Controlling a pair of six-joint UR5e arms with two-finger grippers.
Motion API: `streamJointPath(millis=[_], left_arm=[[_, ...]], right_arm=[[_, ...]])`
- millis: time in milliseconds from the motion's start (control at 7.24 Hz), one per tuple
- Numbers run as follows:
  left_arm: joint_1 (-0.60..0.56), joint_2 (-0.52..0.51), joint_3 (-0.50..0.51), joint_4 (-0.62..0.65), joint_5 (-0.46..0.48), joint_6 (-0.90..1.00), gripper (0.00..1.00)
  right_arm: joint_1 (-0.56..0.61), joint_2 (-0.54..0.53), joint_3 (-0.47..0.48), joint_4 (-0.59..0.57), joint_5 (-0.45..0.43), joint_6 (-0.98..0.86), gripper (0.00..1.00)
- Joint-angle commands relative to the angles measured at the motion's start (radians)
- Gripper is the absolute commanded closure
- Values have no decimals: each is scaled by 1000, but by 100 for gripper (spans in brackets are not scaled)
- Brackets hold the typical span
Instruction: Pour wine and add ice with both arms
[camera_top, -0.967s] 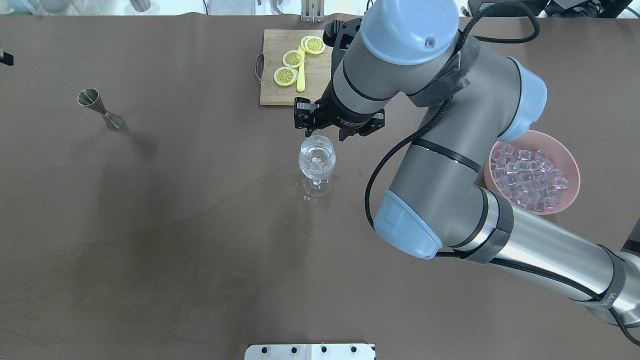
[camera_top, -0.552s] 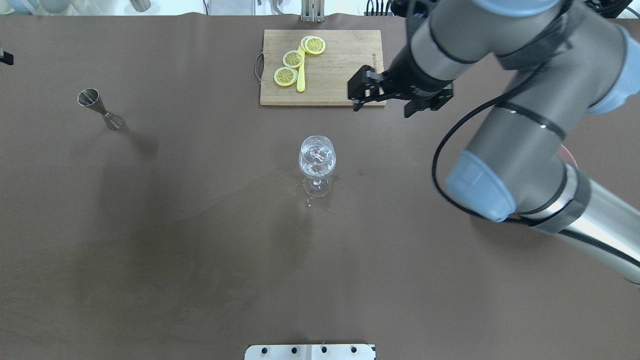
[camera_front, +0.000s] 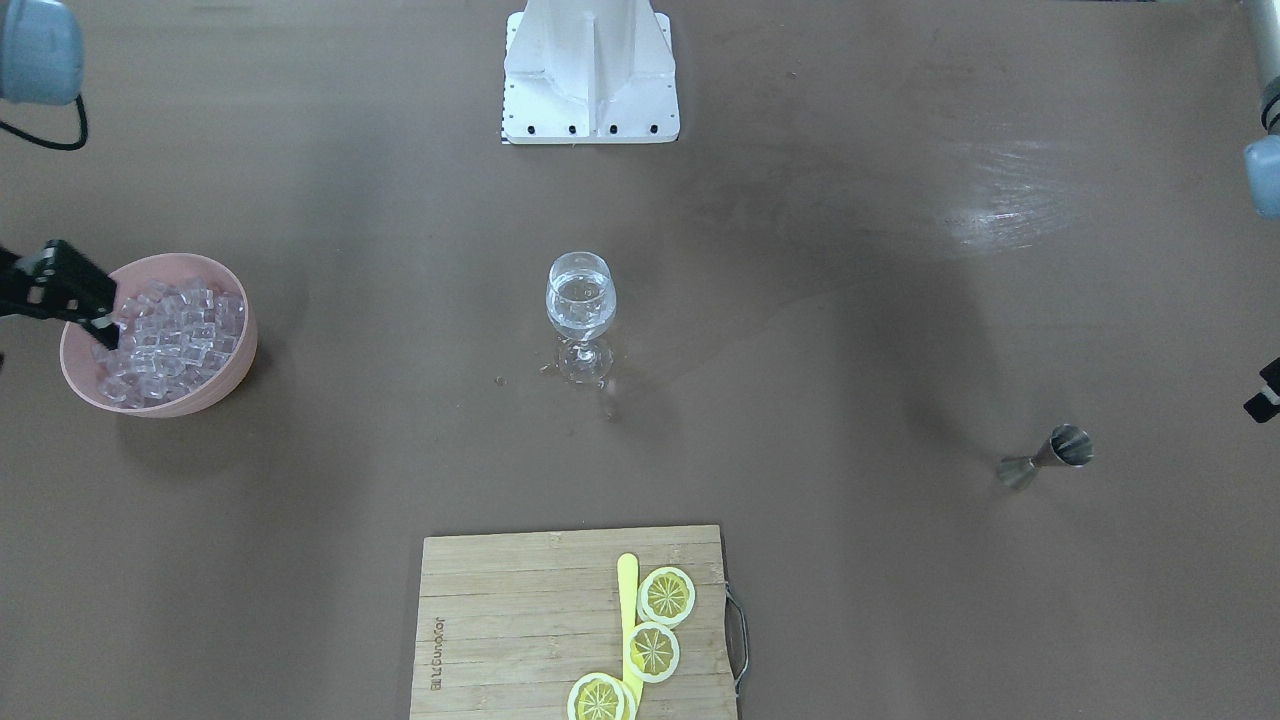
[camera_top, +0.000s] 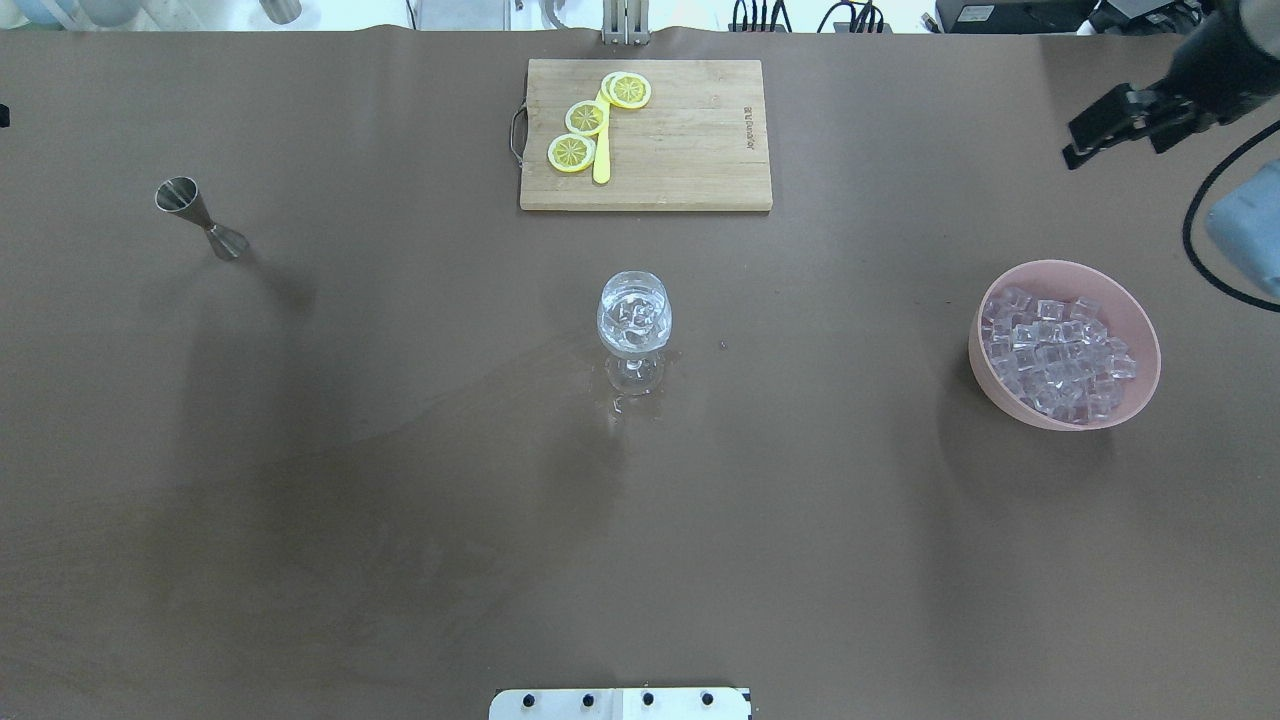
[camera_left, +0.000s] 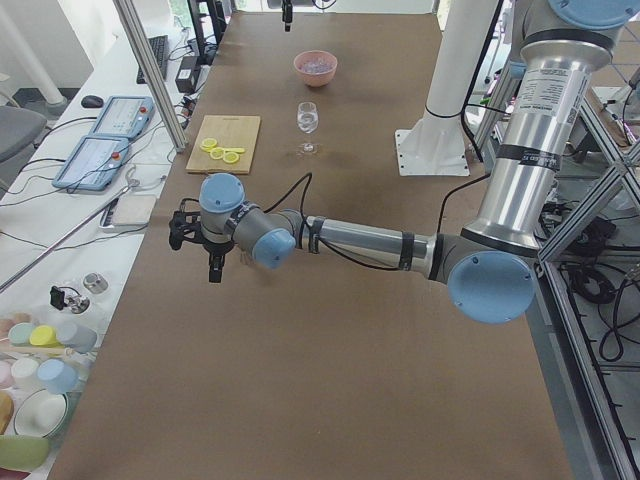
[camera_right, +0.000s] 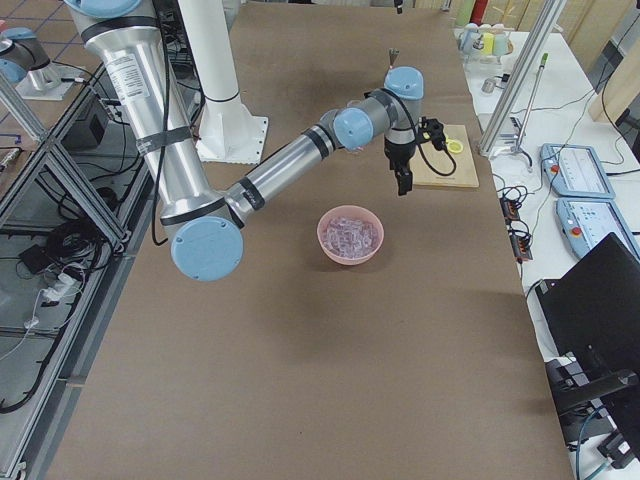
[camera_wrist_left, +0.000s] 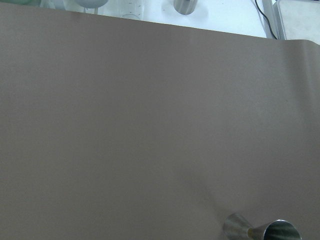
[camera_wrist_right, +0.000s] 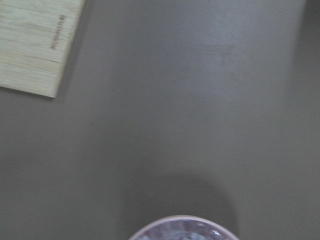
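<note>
At my right side of the brown table (camera_top: 350, 480) stands one pink bowl (camera_top: 1125, 298), and the ice (camera_top: 1050, 352) fills it, many clear cubes in a heap, too many to count. Near the middle I count one wine glass (camera_top: 634, 322), standing upright. It holds the wine (camera_front: 580, 303), a small clear amount, and some cubes of ice sit in it; how many, I cannot tell. A few wet drops lie around its foot.

My right pincer (camera_top: 1113, 142) hangs in the air beyond the bowl, apart from it, with its two fingers spread and nothing between them. My left pincer (camera_left: 213, 268) hangs over the table at my left end, well apart from the glass. Only the side view shows it properly, so I cannot tell if its fingers are apart or together. Not far from it stands one steel jigger (camera_top: 200, 217).

At the far edge lies one wooden board (camera_top: 690, 150). On it I count one yellow stick (camera_top: 601, 160) and three lemon slices (camera_top: 586, 118) for sure; one of them seems to cover a further slice. One white base block (camera_front: 590, 70) sits at my own edge.
</note>
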Motion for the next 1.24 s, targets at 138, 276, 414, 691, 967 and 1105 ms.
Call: streamJointPath(millis=[138,276,414,691,967,1105], left_arm=[[-66,7,2,305,-25,453,1],[-116,12,-7,437,-45,555,1],[-119,29,-7,478,-38,575,1],[-115,137,-30,449,-27,573,1],[-110,147,-28,466,62,568,1],[-109,153,-15,467,53,568,1]], right_arm=[[180,-63,-202,5,-1,-344,0],[209,-68,-206,-1,-1,-384,0],[223,-75,-210,1,8,-385,0],[223,-80,-208,2,11,-385,0],[223,-80,-210,2,13,-385,0],[223,-80,-211,2,19,-383,0]])
